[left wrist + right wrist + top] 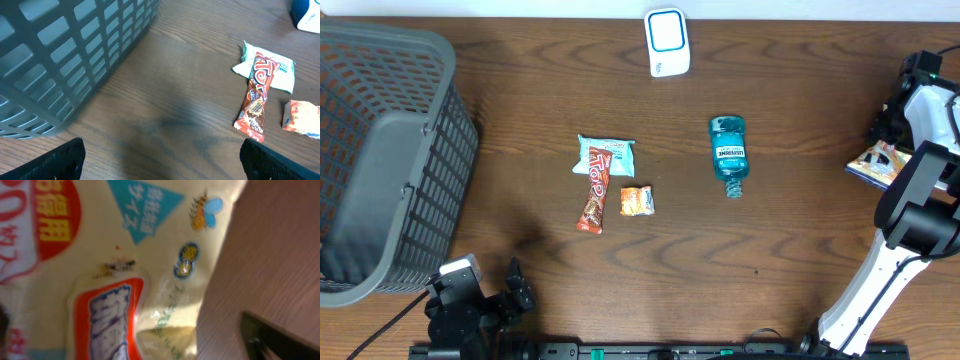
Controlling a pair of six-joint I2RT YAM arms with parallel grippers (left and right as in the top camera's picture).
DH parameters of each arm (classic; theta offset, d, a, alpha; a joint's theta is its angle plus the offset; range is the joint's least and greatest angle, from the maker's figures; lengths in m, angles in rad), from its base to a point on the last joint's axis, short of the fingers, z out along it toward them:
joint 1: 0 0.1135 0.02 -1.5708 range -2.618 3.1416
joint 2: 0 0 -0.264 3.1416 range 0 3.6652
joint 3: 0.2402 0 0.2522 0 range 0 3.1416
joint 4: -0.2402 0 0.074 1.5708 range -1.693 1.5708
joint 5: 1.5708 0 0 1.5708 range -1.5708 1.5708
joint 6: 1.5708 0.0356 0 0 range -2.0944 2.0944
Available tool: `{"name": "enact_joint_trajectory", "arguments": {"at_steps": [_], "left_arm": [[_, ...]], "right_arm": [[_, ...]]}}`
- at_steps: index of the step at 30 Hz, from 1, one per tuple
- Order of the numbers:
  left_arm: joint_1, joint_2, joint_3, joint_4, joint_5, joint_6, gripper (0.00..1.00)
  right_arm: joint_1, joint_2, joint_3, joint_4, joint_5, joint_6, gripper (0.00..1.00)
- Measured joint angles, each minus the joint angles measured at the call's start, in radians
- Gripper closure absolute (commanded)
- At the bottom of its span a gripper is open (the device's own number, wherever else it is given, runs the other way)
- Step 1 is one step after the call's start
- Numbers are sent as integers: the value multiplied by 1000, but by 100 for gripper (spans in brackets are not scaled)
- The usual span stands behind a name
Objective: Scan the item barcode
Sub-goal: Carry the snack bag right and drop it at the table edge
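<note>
Snack packet (pixel 100 255) fills right wrist view; lies far right on table (pixel 790 260), well apart from scanner (pixel 667 42). Right claw (pixel 883 133) spread, not gripping. Left claw (pixel 160 162) open. Risk: slippery wrapper slips from pinch; barcode side unseen, so scan may miss.

Left side: basket (pixel 380 160) takes up that end of the worktop (pixel 790 260); its tall mesh wall blocks any low pass.

Bare wood between basket wall and snacks, wide enough for a hand.

Centre: pale packet (pixel 608 152) with red bar (pixel 594 195) lying across it, orange packet (pixel 637 201) just beside the bar. Tight cluster.

Open lane between the cluster and the mouthwash bottle (pixel 728 150), which lies flat, well apart.

At the far edge the scanner (pixel 667 42) has bare wood all round.

Near edge: long bare strip.

Right edge: right arm (pixel 920 190) stands over a yellow packet (pixel 878 160), crowding that corner.
</note>
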Motion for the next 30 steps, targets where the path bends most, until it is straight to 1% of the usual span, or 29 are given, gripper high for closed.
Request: {"name": "enact_joint_trajectory", "arguments": {"at_steps": [6, 17, 18, 20, 21, 22, 23, 24, 30], "left_arm": [[0, 0, 0, 0, 0, 0, 1], [0, 0, 0, 0, 0, 0, 1], [0, 0, 0, 0, 0, 0, 1], [0, 0, 0, 0, 0, 0, 1], [0, 0, 0, 0, 0, 0, 1], [0, 0, 0, 0, 0, 0, 1], [0, 0, 0, 0, 0, 0, 1], [0, 0, 0, 0, 0, 0, 1], [0, 0, 0, 0, 0, 0, 1]], "right_arm": [[0, -43, 6, -28, -18, -1, 1], [34, -353, 31, -18, -170, 2, 1], [42, -368, 37, -15, -187, 3, 7], [53, -379, 40, -13, -227, 3, 51], [59, -379, 40, -14, -249, 4, 75], [66, -374, 39, -14, -273, 5, 88], [76, -367, 35, -14, -299, 5, 96], [85, -357, 31, -13, -318, 5, 99], [153, -244, 21, -12, -372, 6, 99]]}}
